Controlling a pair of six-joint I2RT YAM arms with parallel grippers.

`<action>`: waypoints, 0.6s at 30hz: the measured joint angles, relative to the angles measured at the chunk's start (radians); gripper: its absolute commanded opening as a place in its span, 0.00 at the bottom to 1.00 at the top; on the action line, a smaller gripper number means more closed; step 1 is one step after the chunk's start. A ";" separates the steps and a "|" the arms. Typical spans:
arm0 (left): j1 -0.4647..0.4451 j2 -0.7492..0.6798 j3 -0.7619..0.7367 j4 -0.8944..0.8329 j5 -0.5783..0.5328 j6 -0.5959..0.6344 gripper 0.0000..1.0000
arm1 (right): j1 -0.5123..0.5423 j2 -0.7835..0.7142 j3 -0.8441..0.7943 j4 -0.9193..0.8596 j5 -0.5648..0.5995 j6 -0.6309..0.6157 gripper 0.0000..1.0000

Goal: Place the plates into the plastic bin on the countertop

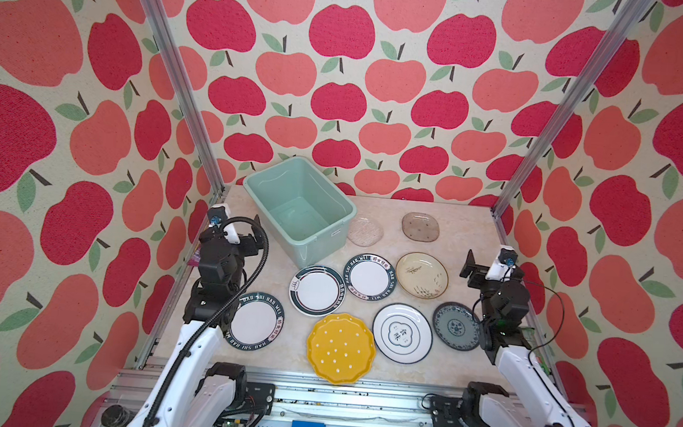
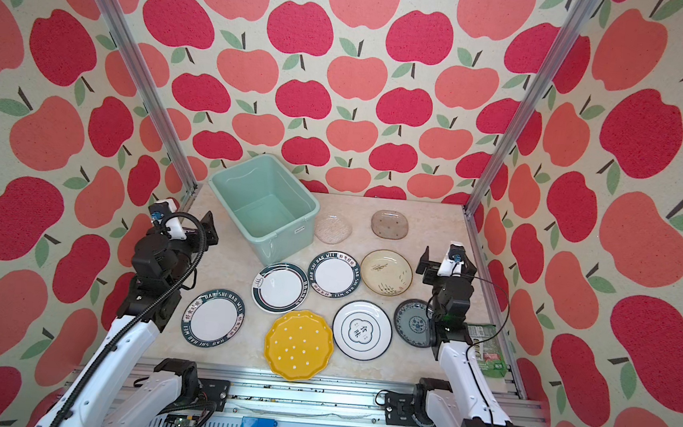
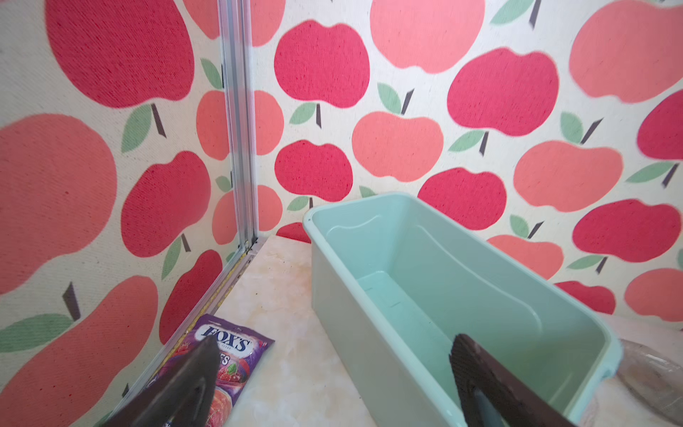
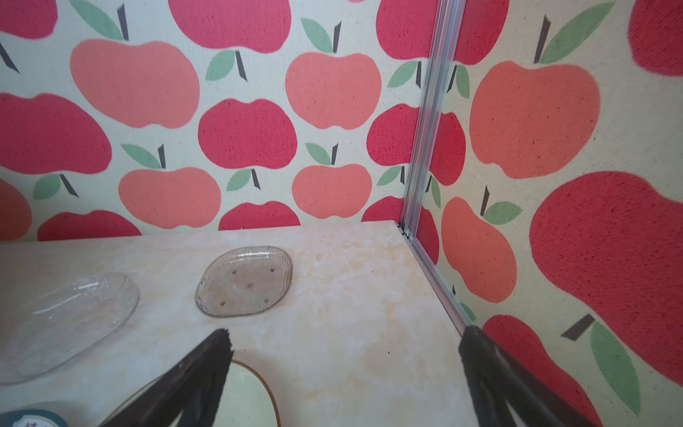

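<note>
**Left gripper** (image 3: pixel 334 347): jaws spread wide and empty, poised just beside the near left wall of the plastic bin (image 1: pixel 320 246). In the wrist view one finger (image 3: pixel 192 373) overlaps a purple sweet packet (image 3: pixel 236 344) lying at the left wall.

**Right gripper** (image 4: pixel 345 334): jaws likewise apart, holding nothing, raised near the right edge of the countertop (image 1: pixel 467 233), beside the cream plate (image 1: pixel 421 275).

**Bin:** stands empty at the back left, set at an angle.

**Plates:** all nine lie flat on the countertop, outside the bin.
- Behind, to the right of the bin: the clear glass plate (image 1: pixel 365 232), just beside it, and the smoky glass plate (image 1: pixel 421 226).
- Middle: the ringed plate (image 1: pixel 317 290) and a lettered plate (image 1: pixel 369 277), their rims touching or nearly so.
- Front: a second lettered plate (image 1: pixel 255 320), the yellow plate (image 1: pixel 341 348), the emblem plate (image 1: pixel 402 333) and the blue-patterned plate (image 1: pixel 455 326).

A green packet (image 2: pixel 487 351) lies at the right edge.
</note>
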 measured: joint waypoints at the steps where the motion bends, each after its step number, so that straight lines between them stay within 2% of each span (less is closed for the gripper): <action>1: 0.005 -0.017 0.060 -0.094 -0.003 -0.051 0.99 | 0.000 -0.032 0.069 -0.119 -0.002 0.059 1.00; 3: 0.047 -0.019 0.177 -0.278 0.026 -0.153 0.99 | -0.010 -0.093 0.163 -0.280 -0.031 0.160 0.99; 6: 0.168 0.007 0.289 -0.474 0.172 -0.267 0.99 | -0.034 -0.210 0.190 -0.383 -0.126 0.288 0.99; 7: 0.208 0.009 0.294 -0.513 0.235 -0.302 1.00 | -0.038 -0.240 0.188 -0.409 -0.156 0.326 0.99; 10: 0.266 -0.009 0.241 -0.576 0.418 -0.393 0.92 | -0.039 -0.232 0.230 -0.512 -0.285 0.396 0.99; 14: 0.238 -0.060 0.136 -0.653 0.563 -0.495 0.90 | -0.016 -0.057 0.371 -0.702 -0.479 0.393 0.99; 18: 0.096 -0.093 0.127 -0.787 0.581 -0.523 0.90 | 0.091 0.098 0.474 -0.890 -0.611 0.326 0.97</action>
